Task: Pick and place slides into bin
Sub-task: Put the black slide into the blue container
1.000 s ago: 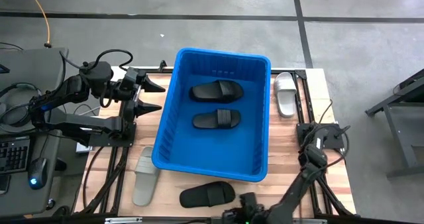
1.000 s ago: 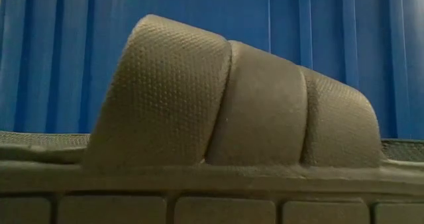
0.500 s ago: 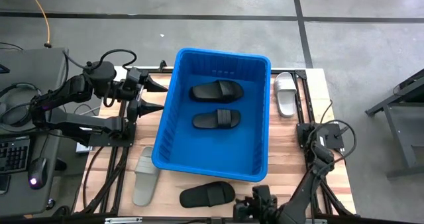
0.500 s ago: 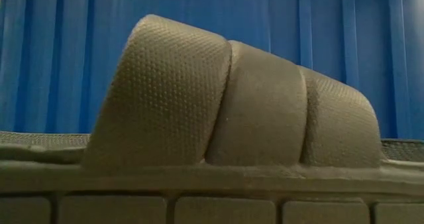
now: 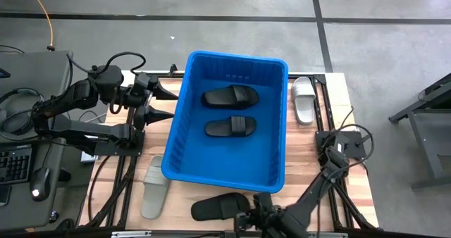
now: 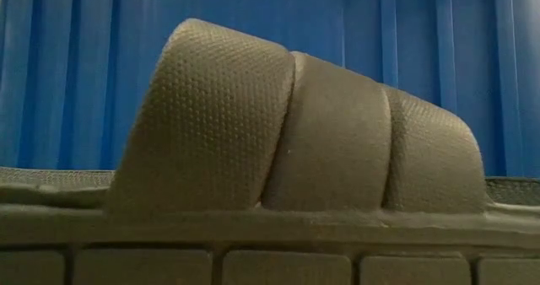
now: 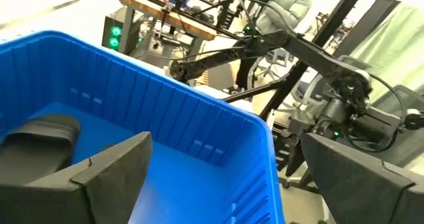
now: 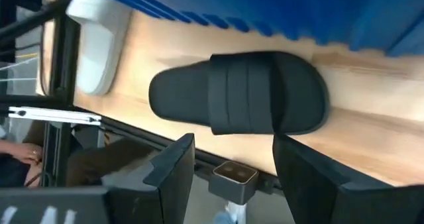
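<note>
A black slide [image 5: 220, 206] lies sole-down on the wooden table near its front edge, just in front of the blue bin [image 5: 180, 132]. In the right wrist view this slide [image 8: 238, 91] lies ahead of my open right gripper [image 8: 232, 177]. Seen from above, that gripper [image 5: 246, 217] hovers at the slide's right end, touching nothing. The low view is filled by the slide's strap [image 6: 295, 125]. Two black slides [image 5: 230, 96] [image 5: 230, 127] lie in the bin. My left gripper [image 5: 161, 101] waits open beside the bin's left wall.
A grey slide [image 5: 153, 185] lies at the near left of the table, and a white slide [image 5: 304, 99] at the far right beside the bin. Cables and a control box [image 5: 350, 145] sit at the table's right edge. A desk with a keyboard stands left.
My right gripper has moved slightly toward the bin and a little up, coming to the right end of the black slide. Its fingers keep the same gap. The slides and the bin have not moved.
</note>
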`<state>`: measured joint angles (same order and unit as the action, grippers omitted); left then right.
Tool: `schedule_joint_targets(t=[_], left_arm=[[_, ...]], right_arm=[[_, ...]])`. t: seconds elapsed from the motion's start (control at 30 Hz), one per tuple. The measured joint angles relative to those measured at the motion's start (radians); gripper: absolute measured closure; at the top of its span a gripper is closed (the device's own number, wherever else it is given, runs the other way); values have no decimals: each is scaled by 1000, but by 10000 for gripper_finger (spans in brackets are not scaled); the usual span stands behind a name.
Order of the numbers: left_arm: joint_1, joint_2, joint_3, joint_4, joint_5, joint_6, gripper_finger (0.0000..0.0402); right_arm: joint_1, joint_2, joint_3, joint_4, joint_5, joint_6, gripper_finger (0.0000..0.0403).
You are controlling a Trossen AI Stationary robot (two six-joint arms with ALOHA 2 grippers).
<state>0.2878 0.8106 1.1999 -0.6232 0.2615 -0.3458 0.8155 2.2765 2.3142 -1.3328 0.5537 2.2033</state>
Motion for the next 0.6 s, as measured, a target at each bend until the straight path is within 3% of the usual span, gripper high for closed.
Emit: schedule_joint_targets(t=[0.17,0.33,0.47,0.6], left_arm=[[0,-3,0,-3,69,-5,23],[0,-12,0,3,188,-111,23],[0,-30,0,7,242,-188,23],[0,-50,0,7,219,-201,23]], right_arm=[[-20,-2,0,4,-104,-141,210],[-19,-2,0,66,-164,-356,210],[-17,-2,0,75,-220,-401,210],[-14,-2,0,60,-209,-432,210]])
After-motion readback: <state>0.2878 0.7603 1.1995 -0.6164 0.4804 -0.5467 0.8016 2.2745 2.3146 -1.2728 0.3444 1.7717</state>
